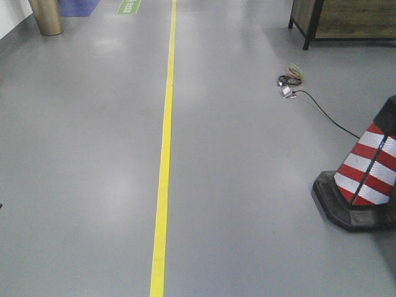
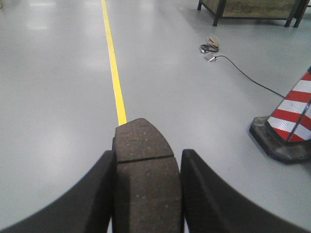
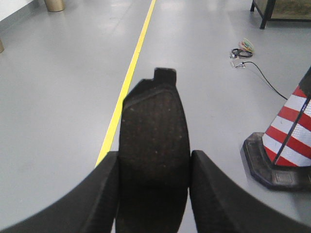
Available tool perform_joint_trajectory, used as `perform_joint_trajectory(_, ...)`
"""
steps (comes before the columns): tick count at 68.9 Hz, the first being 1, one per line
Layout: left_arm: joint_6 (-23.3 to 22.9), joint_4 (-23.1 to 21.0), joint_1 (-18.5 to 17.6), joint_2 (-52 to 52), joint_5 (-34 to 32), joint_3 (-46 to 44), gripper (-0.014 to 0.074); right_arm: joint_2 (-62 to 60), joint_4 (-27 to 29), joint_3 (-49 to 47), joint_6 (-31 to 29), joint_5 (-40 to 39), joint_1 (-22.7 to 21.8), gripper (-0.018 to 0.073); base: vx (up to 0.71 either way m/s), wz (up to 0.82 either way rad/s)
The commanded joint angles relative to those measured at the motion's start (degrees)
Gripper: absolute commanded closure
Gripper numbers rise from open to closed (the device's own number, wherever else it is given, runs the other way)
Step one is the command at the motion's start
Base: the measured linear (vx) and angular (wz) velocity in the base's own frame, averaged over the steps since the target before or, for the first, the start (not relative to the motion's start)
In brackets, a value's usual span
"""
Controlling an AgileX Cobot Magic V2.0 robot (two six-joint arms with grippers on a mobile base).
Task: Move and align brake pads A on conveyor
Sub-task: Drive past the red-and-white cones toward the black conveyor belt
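Flooring [image 1: 80,154], plain grey, filled every view, with a yellow line [image 1: 164,154] running up the middle of the front view. A red-and-white cone [image 1: 370,167] stood at the right edge on a black base. Low in the left wrist view, the left gripper [image 2: 147,162] was clenched on a brake pad [image 2: 143,141], grooved face up, above the floor. The right gripper [image 3: 154,162] likewise grasped a second brake pad [image 3: 154,116], its tabbed end pointing up-frame. A black cable [image 1: 325,114] lay toward the upper right.
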Motion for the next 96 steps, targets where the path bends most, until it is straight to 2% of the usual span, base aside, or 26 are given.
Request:
perform_joint_trajectory(1,-0.42,-0.82,-0.21,0.12,-5.66,-1.62,0.0603,0.45,-0.25,-1.61,-0.16,-5.55,-0.37,0.0566,0.53,-0.03)
perform_joint_trajectory(43,-0.42,-0.82,-0.21,0.12,-5.66,-1.62,0.0603,0.45,-0.30,-1.61,-0.16,-5.55,-0.37,0.0566,0.47,-0.14)
perform_joint_trajectory(96,-0.42,-0.82,-0.21,0.12,-5.66,-1.62,0.0603,0.45,-0.29,-1.61,-0.16,-5.60,-0.37,0.0566,0.32,-0.71)
